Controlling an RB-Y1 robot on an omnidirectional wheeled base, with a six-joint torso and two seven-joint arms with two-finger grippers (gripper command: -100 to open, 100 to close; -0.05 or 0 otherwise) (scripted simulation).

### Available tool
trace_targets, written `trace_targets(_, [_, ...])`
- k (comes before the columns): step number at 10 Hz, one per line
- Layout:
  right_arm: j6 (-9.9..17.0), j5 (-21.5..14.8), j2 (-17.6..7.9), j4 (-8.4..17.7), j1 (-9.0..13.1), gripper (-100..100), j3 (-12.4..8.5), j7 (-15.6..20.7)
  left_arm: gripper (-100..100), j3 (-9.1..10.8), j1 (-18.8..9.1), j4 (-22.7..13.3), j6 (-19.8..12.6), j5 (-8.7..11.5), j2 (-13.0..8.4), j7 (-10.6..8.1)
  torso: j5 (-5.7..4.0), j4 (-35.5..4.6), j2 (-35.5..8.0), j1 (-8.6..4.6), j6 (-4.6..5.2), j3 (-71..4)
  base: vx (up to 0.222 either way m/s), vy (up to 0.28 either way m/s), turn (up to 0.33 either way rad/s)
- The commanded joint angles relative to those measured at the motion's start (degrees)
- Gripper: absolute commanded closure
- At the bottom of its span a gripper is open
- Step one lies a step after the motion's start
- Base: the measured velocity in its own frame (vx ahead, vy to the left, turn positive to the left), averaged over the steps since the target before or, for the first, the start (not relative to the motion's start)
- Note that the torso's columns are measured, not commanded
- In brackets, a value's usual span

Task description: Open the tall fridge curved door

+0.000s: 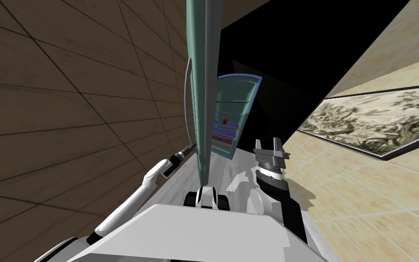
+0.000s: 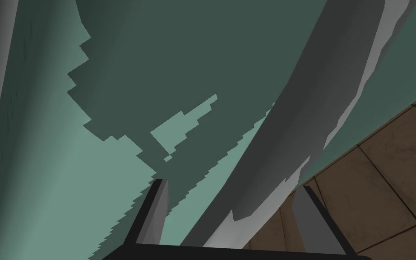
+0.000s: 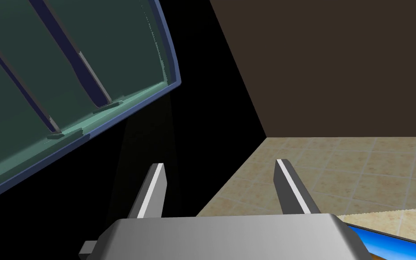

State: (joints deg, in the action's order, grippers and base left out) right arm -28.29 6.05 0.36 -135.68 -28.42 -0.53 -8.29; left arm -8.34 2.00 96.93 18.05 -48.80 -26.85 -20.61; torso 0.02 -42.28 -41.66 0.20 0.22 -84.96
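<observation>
The long grey handle (image 2: pixel 302 113) on the green fridge door (image 2: pixel 35 180) is straddled lengthwise by the left gripper (image 2: pixel 232 184), fingers spread. The right gripper (image 3: pixel 219 162), likewise spread, is held well apart.

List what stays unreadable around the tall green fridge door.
Head view: small red object in the blue-rimmed fridge, too small to identify.
Head view: left gripper finger spacing, too small against the tall green fridge door.
Left wrist view: curved grey handle ends, cut off by picture edges.
</observation>
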Motion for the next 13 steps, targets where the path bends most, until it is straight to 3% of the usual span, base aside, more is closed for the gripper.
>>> trace_targets(1, [0.0, 0.0, 0.0, 0.0, 0.0, 0, 0.0, 0.0, 100, 2.74, -0.6, -0.7, 4.0, -0.3, -0.7, -1.23, -0.01, 0.0, 0.1, 0.01, -0.09, -0.1, -0.013, 0.069, 0.009])
trace_targets(2, [0.0, 0.0, 0.0, 0.0, 0.0, 0, 0.0, 0.0, 100, 5.17, -1.1, -3.6, 6.5, -1.1, -1.2, -2.65, -0.10, -0.1, 0.0, -0.31, -0.04, 0.0, -0.014, 0.131, -0.137])
trace_targets(4, [0.0, 0.0, 0.0, 0.0, 0.0, 0, 0.0, 0.0, 100, 6.46, -1.1, -3.6, 9.3, -1.1, -1.2, -2.65, -0.11, -0.2, 0.1, -0.13, 0.00, -0.1, -0.026, 0.104, -0.053])
trace_targets(5, [0.0, 0.0, 0.0, 0.0, 0.0, 0, 0.0, 0.0, 100, 8.52, -1.6, -6.5, 11.3, -1.8, -1.6, -4.07, -0.16, -0.1, 0.1, -0.40, 0.04, -0.1, -0.031, 0.129, -0.131])
trace_targets(7, [0.0, 0.0, 0.0, 0.0, 0.0, 0, 0.0, 0.0, 100, 10.18, -1.6, -6.6, 14.6, -1.8, -1.6, -4.07, -0.09, -0.1, 0.1, -0.17, 0.06, -0.1, -0.028, 0.096, -0.070])
trace_targets(8, [0.0, 0.0, 0.0, 0.0, 0.0, 0, 0.0, 0.0, 100, 12.35, -2.1, -9.5, 16.6, -2.6, -2.0, -5.49, -0.14, -0.1, 0.0, -0.42, 0.07, -0.1, -0.022, 0.113, -0.138])
trace_targets(11, [0.0, 0.0, 0.0, 0.0, 0.0, 0, 0.0, 0.0, 100, 17.41, -2.6, -12.4, 23.7, -3.4, -2.4, -6.90, -0.03, 0.0, 0.1, 0.09, 0.07, -0.1, -0.044, 0.158, -0.129])
trace_targets(12, [0.0, 0.0, 0.0, 0.0, 0.0, 0, 0.0, 0.0, -100, 16.62, -2.0, -11.4, 22.7, -3.7, -3.6, -8.33, -0.06, -0.1, 0.0, -0.08, 0.01, -0.1, -0.024, 0.058, 0.031])
trace_targets(13, [0.0, 0.0, 0.0, 0.0, 0.0, 0, 0.0, 0.0, -100, 16.86, -2.1, -10.8, 22.6, -4.0, -4.3, -9.49, -0.18, 0.0, -0.3, -0.65, -0.06, 0.1, 0.018, -0.038, 0.064])
